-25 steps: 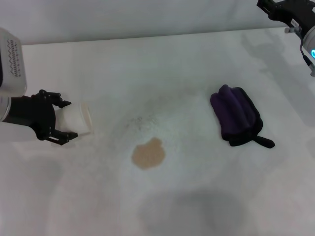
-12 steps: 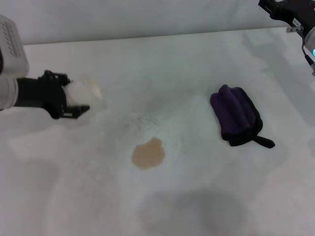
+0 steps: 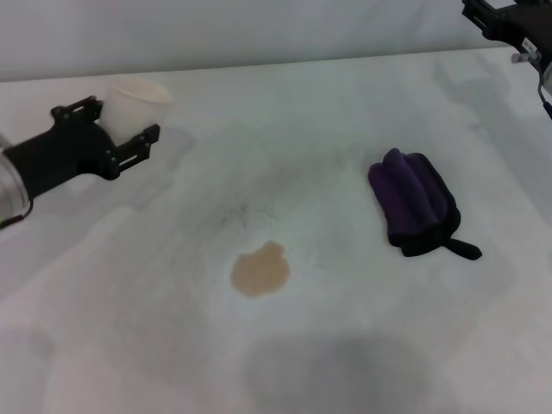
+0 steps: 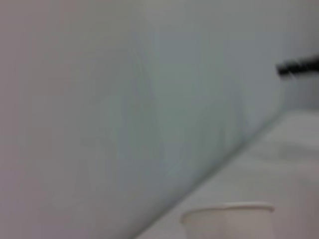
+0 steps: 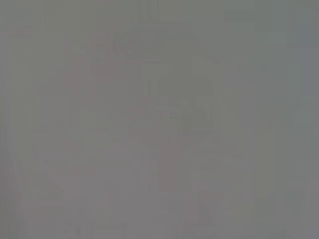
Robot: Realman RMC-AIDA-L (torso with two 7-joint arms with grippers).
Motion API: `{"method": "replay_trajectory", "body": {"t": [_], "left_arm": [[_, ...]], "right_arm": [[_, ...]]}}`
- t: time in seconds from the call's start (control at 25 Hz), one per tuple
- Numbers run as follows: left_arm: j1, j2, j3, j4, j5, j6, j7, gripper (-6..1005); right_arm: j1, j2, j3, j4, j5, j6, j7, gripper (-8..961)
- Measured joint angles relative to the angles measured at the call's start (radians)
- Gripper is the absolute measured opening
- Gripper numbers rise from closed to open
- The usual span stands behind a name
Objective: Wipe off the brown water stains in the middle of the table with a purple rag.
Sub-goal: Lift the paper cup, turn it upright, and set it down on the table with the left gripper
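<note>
The brown water stain (image 3: 260, 269) is a small tan blotch in the middle of the white table (image 3: 362, 345). The purple rag (image 3: 416, 203) lies to its right, folded, with black edging and a short black strap toward the front. My left gripper (image 3: 116, 129) is at the far left, raised, shut on a white paper cup (image 3: 131, 102) held upright. The cup's rim also shows in the left wrist view (image 4: 228, 215). My right gripper (image 3: 507, 19) is at the far right corner, well away from the rag. The right wrist view shows only blank grey.
A faint grey speckled smudge (image 3: 246, 213) lies just behind the stain. The table's back edge (image 3: 293, 62) meets a pale wall.
My left gripper has lifted the white cup from the table's left side and carried it back and up, turning it upright. The rag and stain have not moved.
</note>
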Motion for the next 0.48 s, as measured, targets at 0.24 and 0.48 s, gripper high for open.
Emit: {"method": "replay_trajectory", "body": {"t": [0.24,0.48], "left_arm": [[0.143,-0.003,-0.002,0.171,-0.261,-0.009,0.215,633],[0.221,-0.010,-0.004,0.317,-0.422,-0.059,0.382,632]], "right_arm": [[-0.016,0.000,0.000,0.000,0.000,0.015,0.008,836],[-0.040,0.001,0.001,-0.002,0.000,0.046,0.009,836]]}}
